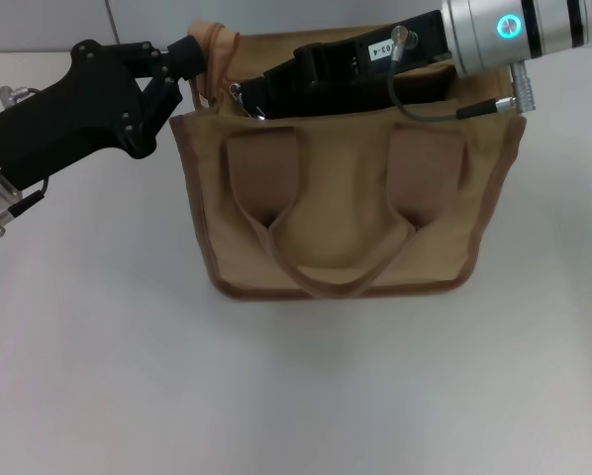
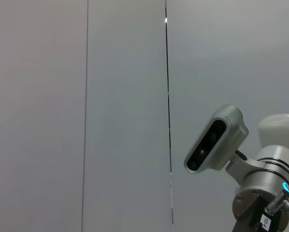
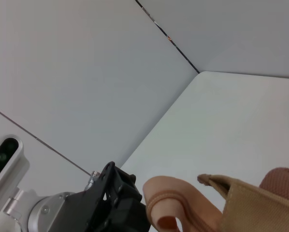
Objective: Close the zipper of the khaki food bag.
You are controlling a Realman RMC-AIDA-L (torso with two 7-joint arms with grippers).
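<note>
While the head view shows the khaki food bag (image 1: 345, 198) at mid-table, its zipper's pull tab is visible beside the right gripper (image 1: 251, 99), grip unreadable, reaching to the bag's 11 o'clock corner. The left gripper (image 1: 192, 54) pinches the side loop (image 1: 217, 45) there — only the right wrist view shows that loop (image 3: 176, 205) close up.

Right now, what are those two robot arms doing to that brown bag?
They are working on zipping it up. The boxy tan canvas bag stands on the white table. The left pincer is at the bag's top left corner, right by the small peach-coloured side loop. The right pincer reaches across the bag's top, next to a small silver metal pull tab. How far the zip is shut is hidden.
</note>
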